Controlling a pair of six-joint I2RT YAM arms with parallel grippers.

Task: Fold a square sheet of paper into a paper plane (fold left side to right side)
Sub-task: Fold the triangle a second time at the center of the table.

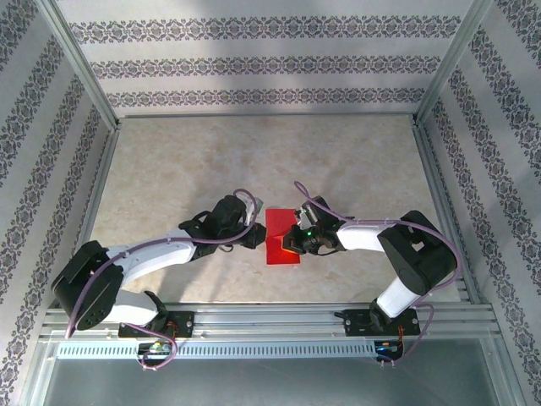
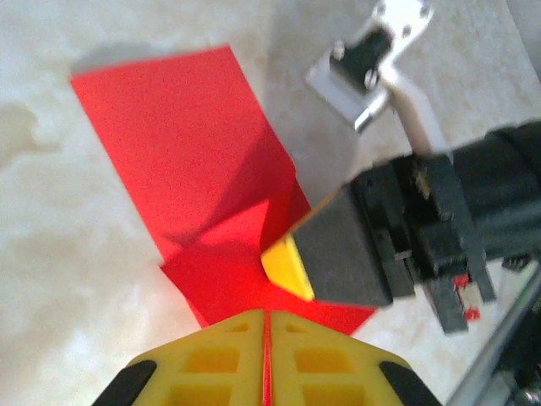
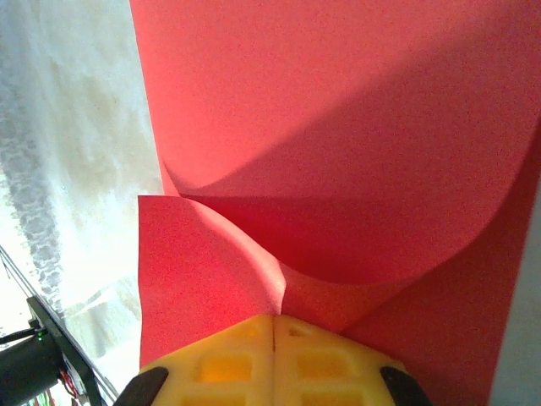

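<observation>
Gripped from one side on the pale marbled surface (image 1: 254, 161): a thin, bright red square sheet of paper (image 1: 281, 237).
Near edge hidden behind the left hand (image 2: 267, 315), still closing well above the paper; right hand (image 3: 275, 320) closed on a curled-up fold, paper's far side cut off. Both arms bent inward, hands almost meeting.

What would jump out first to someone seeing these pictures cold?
The bright red square sheet of paper lies at the middle of the pale table, folded to a rectangle. The left gripper and right gripper come at it from either side, only the right one shut on it, and it curls up at the right gripper's fingertips.
</observation>
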